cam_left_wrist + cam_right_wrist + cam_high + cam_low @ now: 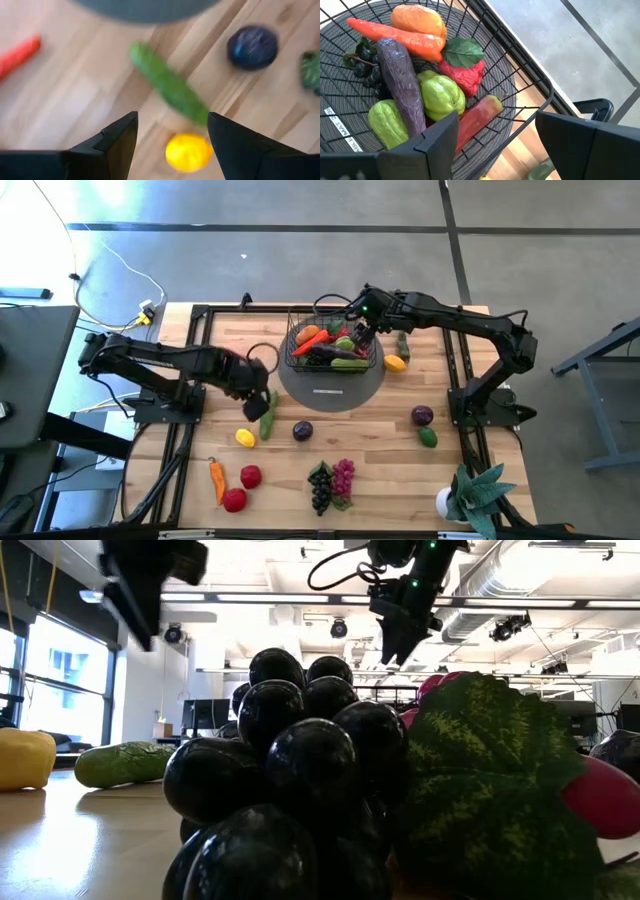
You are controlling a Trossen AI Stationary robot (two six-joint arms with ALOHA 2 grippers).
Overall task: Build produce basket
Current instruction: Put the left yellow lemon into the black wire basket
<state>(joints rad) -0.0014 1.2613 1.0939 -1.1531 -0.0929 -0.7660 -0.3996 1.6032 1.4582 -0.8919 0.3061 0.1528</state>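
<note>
The black wire basket (330, 345) stands on a grey round disc (330, 390) at the table's far middle. It holds an orange pepper (417, 20), a long red-orange pepper (395, 35), an eggplant (400, 80), green peppers (442, 95), a red pepper (465, 72) and dark grapes (365, 70). My right gripper (358, 335) hangs open and empty above the basket's right side (497, 125). My left gripper (262, 398) is open and empty (172, 125) above a cucumber (170, 90) and a lemon (187, 151) lying on the table.
Loose produce lies on the table: a dark purple fruit (302, 430), dark grapes (320, 485), purple grapes (343, 477), two red tomatoes (250, 476), an orange pepper (217, 477), a lemon (395, 363), a purple fruit (422, 415). A potted plant (470, 495) stands near right.
</note>
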